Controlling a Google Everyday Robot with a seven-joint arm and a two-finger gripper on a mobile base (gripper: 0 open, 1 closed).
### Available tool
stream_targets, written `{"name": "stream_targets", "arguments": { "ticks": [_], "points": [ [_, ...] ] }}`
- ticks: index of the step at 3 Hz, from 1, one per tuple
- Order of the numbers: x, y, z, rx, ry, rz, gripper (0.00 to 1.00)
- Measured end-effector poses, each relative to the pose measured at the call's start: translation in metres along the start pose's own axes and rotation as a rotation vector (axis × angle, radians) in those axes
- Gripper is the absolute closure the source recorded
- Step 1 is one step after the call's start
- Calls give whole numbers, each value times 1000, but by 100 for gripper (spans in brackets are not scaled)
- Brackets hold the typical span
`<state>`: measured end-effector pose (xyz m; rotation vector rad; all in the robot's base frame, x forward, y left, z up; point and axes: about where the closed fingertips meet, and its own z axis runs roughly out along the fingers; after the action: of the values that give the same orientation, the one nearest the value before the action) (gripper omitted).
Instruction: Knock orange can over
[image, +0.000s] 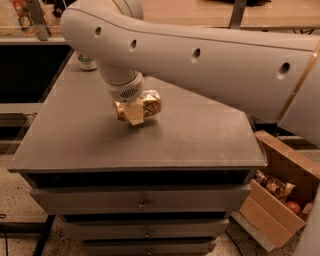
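The orange can (150, 104) lies on its side near the middle of the grey table top (195, 142), its length running left to right. My gripper (133, 114) hangs from the thick white arm and comes down right over the can's left half. A pale part of the gripper covers the can's front. I cannot tell whether the can rests on the table or is held just above it. A shadow lies under the can.
The base of a white-and-green can (87, 63) stands at the table's back left, mostly hidden by the arm. An open cardboard box (280, 200) with packets and fruit sits on the floor at the right. Drawers (142, 202) are below the table top.
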<state>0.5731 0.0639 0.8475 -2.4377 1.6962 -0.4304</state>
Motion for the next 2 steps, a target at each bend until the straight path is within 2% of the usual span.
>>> {"name": "stream_targets", "arguments": {
  "ticks": [1, 2],
  "points": [
    [1, 0, -1, 2, 1, 1, 4],
    [2, 1, -1, 2, 2, 1, 0]
  ]
}}
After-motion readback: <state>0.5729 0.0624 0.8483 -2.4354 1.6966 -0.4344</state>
